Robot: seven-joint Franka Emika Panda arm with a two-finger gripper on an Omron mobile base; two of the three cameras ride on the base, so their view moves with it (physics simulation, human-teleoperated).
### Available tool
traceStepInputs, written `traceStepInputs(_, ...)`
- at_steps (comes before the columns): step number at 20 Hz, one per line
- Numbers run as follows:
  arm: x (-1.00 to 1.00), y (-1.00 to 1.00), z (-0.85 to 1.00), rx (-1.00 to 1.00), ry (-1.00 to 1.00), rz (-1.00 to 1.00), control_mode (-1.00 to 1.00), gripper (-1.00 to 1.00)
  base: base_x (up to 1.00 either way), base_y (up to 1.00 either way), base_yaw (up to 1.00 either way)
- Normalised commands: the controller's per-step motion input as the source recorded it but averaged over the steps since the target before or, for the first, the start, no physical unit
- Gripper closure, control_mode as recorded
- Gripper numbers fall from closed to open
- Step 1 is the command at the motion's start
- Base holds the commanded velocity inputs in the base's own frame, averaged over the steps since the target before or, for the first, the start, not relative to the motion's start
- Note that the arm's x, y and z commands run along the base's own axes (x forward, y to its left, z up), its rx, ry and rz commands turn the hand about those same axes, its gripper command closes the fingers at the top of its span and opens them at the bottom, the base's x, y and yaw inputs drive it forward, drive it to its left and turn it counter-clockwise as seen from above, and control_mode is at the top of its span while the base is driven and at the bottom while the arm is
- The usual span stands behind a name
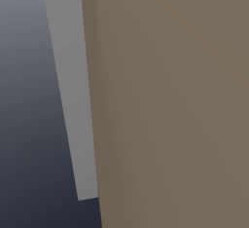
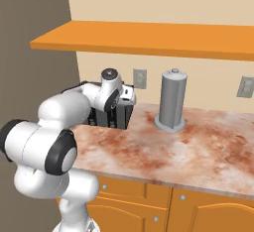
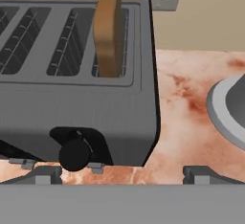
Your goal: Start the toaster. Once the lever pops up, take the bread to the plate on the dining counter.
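bread (image 3: 109,27) upright in toaster (image 3: 81,84) slot, tool (image 3: 122,174) open nr lever (image 3: 75,154)

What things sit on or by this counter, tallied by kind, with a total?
Toaster: 1
Bread slice, standing in the toaster's slot: 1
Grey cylinder on a round base: 1
Wall outlets: 2
Orange shelf: 1
Total: 6
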Motion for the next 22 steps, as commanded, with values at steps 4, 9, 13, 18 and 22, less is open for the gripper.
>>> traceStepInputs(4, 0.09, 0.0, -0.05, 0.0, 0.0, 0.0, -1.0, -1.0, 0.0, 0.0, 0.0)
traceStepInputs(9, 0.07, 0.0, -0.09, 0.0, 0.0, 0.0, -1.0, -1.0, 0.0, 0.0, 0.0)
traceStepInputs(13, 0.1, 0.0, -0.1, 0.0, 0.0, 0.0, -1.0, -1.0, 0.0, 0.0, 0.0)
traceStepInputs(18, 0.06, 0.0, -0.15, 0.0, 0.0, 0.0, -1.0, -1.0, 0.0, 0.0, 0.0)
traceStepInputs(22, 0.0, 0.0, -0.23, 0.0, 0.0, 0.0, -1.0, -1.0, 0.0, 0.0, 0.0)
